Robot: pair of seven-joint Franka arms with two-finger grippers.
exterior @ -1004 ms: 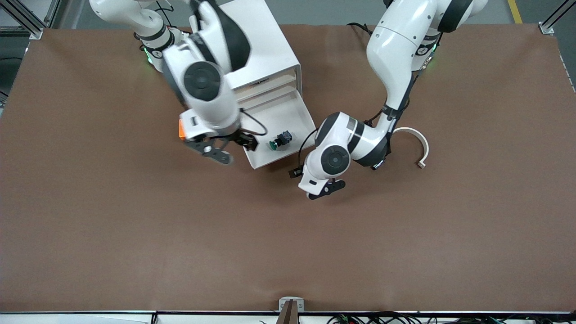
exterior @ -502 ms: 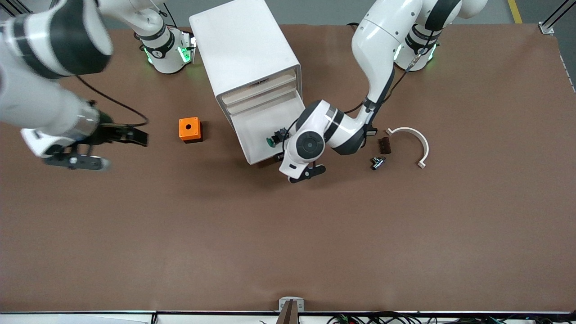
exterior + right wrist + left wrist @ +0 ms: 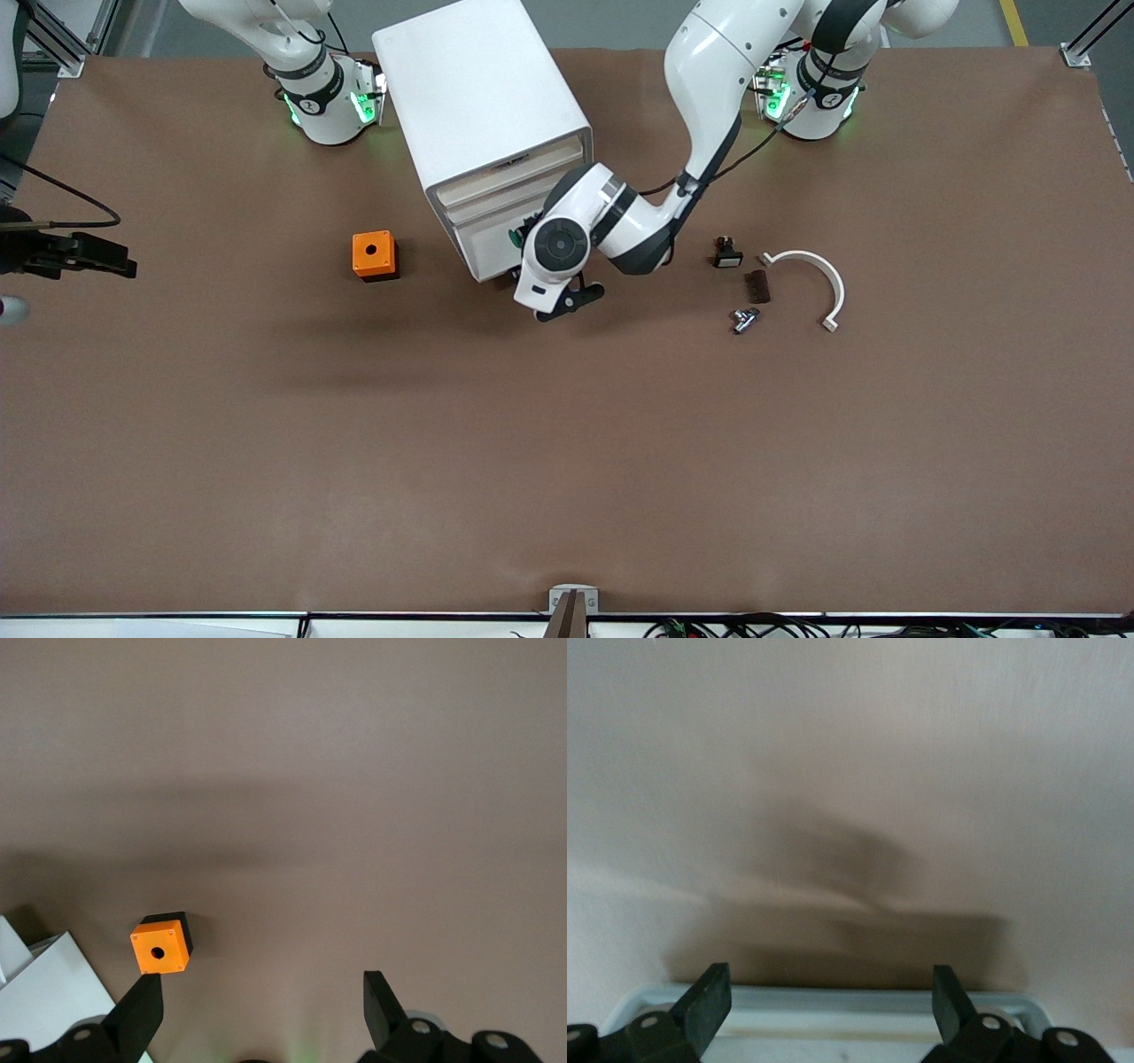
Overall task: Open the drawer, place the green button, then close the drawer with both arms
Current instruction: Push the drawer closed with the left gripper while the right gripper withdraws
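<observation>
The left arm (image 3: 709, 115) bends down to the drawer (image 3: 492, 252) front, its gripper (image 3: 828, 1005) spread wide, empty, against the panel. The green button (image 3: 516, 237) lies inside the half-closed drawer. The right gripper (image 3: 261, 1010), fingers apart, hangs over the table's right-arm end.

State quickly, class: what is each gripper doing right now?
Left gripper: open, holding nothing, at the drawer front.
Right gripper: open, holding nothing, up over the table's right-arm end.
</observation>
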